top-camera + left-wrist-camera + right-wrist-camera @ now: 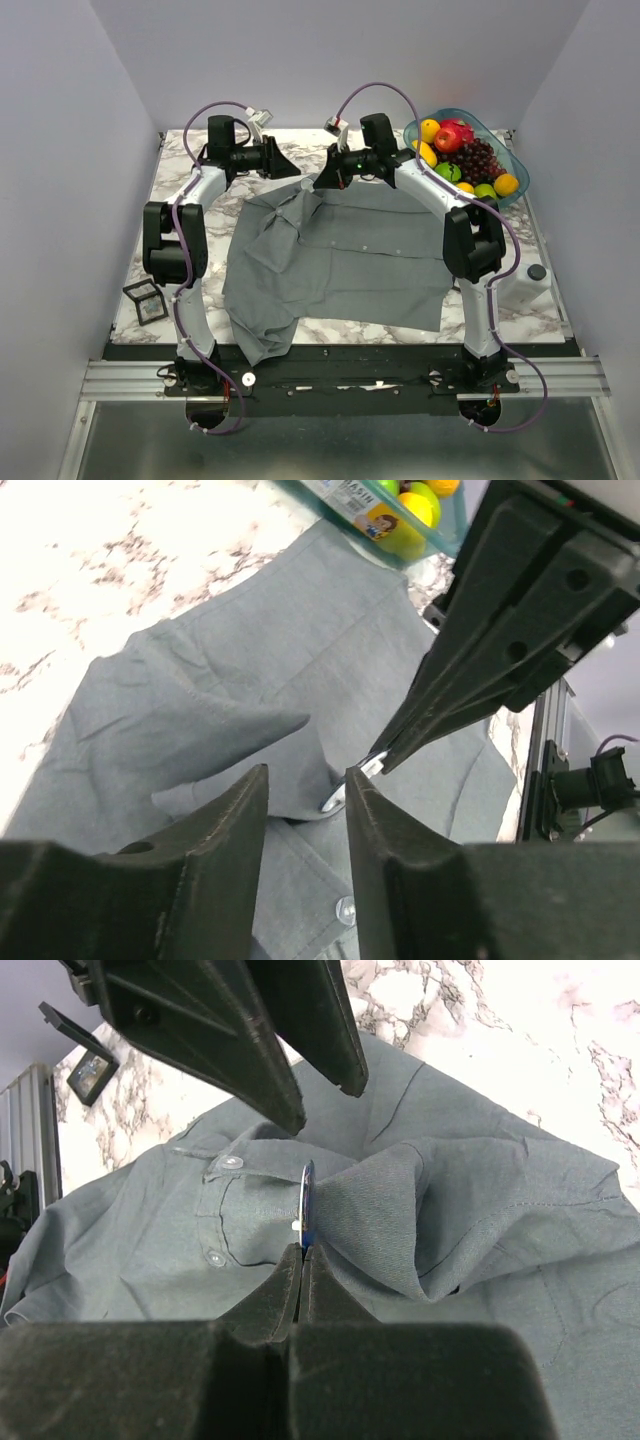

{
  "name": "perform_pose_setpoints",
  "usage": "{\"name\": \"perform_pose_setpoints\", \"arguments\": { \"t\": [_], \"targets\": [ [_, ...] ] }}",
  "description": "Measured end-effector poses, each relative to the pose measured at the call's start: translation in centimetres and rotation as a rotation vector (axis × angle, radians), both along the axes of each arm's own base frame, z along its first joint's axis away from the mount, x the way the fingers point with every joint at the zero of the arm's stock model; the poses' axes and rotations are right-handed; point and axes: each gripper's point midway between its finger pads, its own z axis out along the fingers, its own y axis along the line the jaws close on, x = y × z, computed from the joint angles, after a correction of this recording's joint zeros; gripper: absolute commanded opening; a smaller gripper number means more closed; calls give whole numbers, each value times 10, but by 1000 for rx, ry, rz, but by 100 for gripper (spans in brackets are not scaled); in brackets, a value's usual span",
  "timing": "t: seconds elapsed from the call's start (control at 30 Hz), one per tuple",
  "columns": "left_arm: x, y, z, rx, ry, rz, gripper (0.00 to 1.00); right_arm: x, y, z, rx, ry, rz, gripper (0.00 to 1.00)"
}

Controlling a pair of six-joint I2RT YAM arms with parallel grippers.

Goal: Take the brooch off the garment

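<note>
Garment laid flat on marble surface, collar toward L edge. Brooch seen edge-on w/ blue rim, at placket near collar, cloth puckered up against it. R pincer clenched on brooch's lower edge. L pincer released, its fingers open just short of brooch and cloth. Pale buttons noted beside brooch. Fruit bowl at far R corner; wire cube near L edge.
</note>
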Motion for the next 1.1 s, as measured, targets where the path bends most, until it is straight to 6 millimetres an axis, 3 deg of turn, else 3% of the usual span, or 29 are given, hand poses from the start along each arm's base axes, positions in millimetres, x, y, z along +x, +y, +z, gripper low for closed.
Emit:
{"name": "perform_pose_setpoints", "arguments": {
  "t": [0.2, 0.53, 0.93, 1.1],
  "targets": [
    [-12, -10, 8, -30, -41, -93, 48, 0, 0, 0, 0, 0, 0, 0],
    [-26, -17, 1, 64, -134, -211, 48, 0, 0, 0, 0, 0, 0, 0],
    [-20, -20, -27, 79, -93, -215, 45, 0, 0, 0, -1, 1, 0, 1],
    [-17, -20, -23, 79, -109, -215, 46, 0, 0, 0, 0, 0, 0, 0]
  ]
}}
